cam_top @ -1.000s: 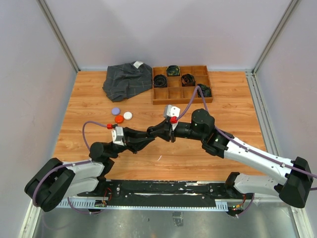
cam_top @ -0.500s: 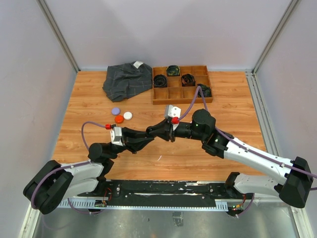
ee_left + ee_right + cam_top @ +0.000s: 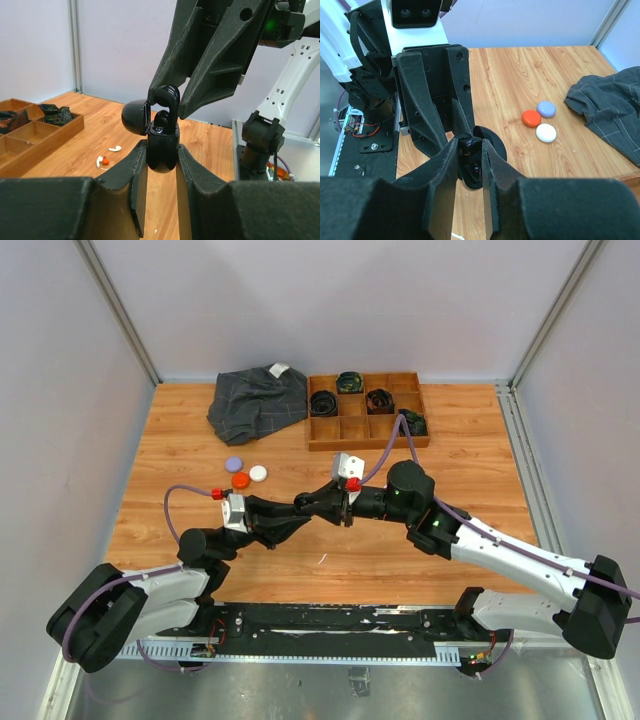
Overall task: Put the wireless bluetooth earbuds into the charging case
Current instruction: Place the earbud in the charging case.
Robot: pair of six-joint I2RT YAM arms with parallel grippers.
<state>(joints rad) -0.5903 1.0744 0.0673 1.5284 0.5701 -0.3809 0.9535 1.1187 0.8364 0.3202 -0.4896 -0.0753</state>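
My left gripper [image 3: 161,167] is shut on a black charging case [image 3: 162,147], held upright above the table with its lid [image 3: 134,116] flipped open to the left. My right gripper [image 3: 470,150] is shut on a black earbud [image 3: 472,145] and holds it at the case's open mouth; the earbud also shows in the left wrist view [image 3: 167,96], its lower end inside the case. In the top view the two grippers meet at mid table, the left gripper [image 3: 296,513] and the right gripper [image 3: 322,501]. A white earbud [image 3: 115,148] and a white-and-orange one [image 3: 102,161] lie loose on the table.
Purple [image 3: 233,464], orange [image 3: 240,481] and white [image 3: 258,473] pucks lie left of the grippers. A wooden compartment tray [image 3: 392,433] holding coiled black belts stands at the back. A grey checked cloth [image 3: 257,400] lies left of the tray.
Both grippers have stayed almost in place. The case and the black earbud stay held in the same way.
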